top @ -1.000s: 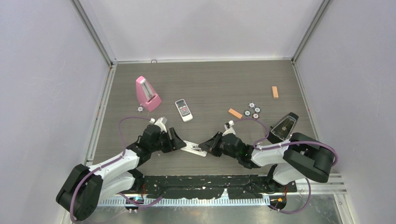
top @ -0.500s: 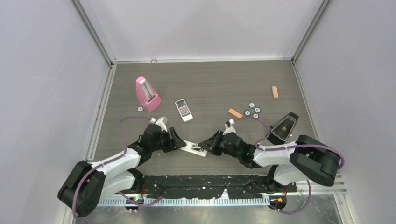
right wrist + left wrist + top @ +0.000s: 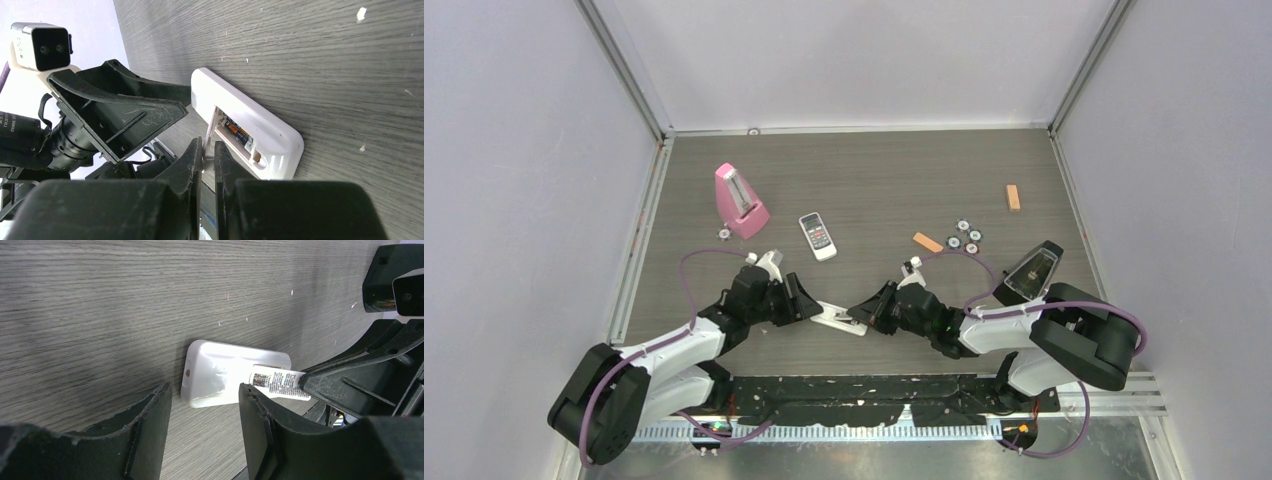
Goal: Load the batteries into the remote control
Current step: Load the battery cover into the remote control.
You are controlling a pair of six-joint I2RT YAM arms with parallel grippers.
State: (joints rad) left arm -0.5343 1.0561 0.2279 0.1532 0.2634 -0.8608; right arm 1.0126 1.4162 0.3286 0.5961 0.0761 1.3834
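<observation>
Lid step: bay lid (image 3: 276, 382) clamped in right hand (image 3: 208, 147); left hand (image 3: 206, 392) apart at 9 o'clock of remote control (image 3: 220, 375). Bracing judged needed next.

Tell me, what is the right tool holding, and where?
The right tool pinches the raised edge of the thin white battery lid on the remote.

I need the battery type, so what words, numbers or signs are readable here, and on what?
No text can be read.
Printed label on the battery cover: lines of print, too small.
Battery in the remote control's bay: orange and dark markings, blurred.
Sticker on the left arm: cut off, blurred.
Shorter remote by the pink metronome: buttons and display too small.
</observation>
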